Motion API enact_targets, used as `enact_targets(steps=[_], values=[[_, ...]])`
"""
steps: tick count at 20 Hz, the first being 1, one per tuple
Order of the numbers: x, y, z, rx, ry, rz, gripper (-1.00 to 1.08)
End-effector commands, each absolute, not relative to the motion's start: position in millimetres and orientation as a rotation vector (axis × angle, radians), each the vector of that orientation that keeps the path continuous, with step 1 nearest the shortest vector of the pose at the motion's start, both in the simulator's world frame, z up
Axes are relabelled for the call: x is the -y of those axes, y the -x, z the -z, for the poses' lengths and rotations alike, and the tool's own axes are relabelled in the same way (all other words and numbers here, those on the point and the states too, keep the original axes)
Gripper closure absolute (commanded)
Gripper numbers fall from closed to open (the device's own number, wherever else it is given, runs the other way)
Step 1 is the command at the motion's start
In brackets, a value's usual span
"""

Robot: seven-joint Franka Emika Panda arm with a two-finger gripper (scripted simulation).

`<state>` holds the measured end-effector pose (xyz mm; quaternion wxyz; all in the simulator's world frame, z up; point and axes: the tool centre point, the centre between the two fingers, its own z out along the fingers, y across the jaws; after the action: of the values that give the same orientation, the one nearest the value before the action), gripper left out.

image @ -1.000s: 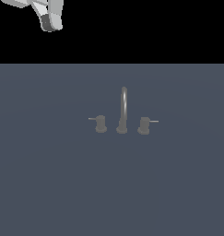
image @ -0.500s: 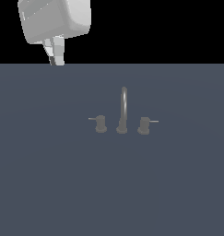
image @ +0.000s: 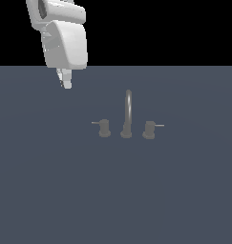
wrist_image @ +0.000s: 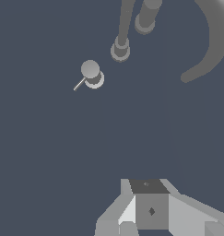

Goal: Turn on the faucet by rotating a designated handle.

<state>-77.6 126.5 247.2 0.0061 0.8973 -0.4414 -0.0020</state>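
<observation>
Just a stubby dark-grey handle [image: 104, 127], thin pin projecting sideways.

The exterior view is looking from far back and a bit above, facing the flat grey table [image: 50, 190]. It is showing the whole faucet [image: 127, 119] in the middle and the arm [image: 62, 38] high up on the exterior view's left. The wrist view is looking down from the arm, closer in, with the tool [wrist_image: 150, 212] at its edge. Both views are sharing the faucet, the handle [wrist_image: 91, 74] and the table.
</observation>
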Motion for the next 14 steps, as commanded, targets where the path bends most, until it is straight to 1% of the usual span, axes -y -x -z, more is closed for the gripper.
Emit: enact_targets(steps=[1,14], values=[[-128,66,-235,1.449,-2.776,0.006,1.08],[-123,-1,-167,1.804,-2.563,0.002,1.08]])
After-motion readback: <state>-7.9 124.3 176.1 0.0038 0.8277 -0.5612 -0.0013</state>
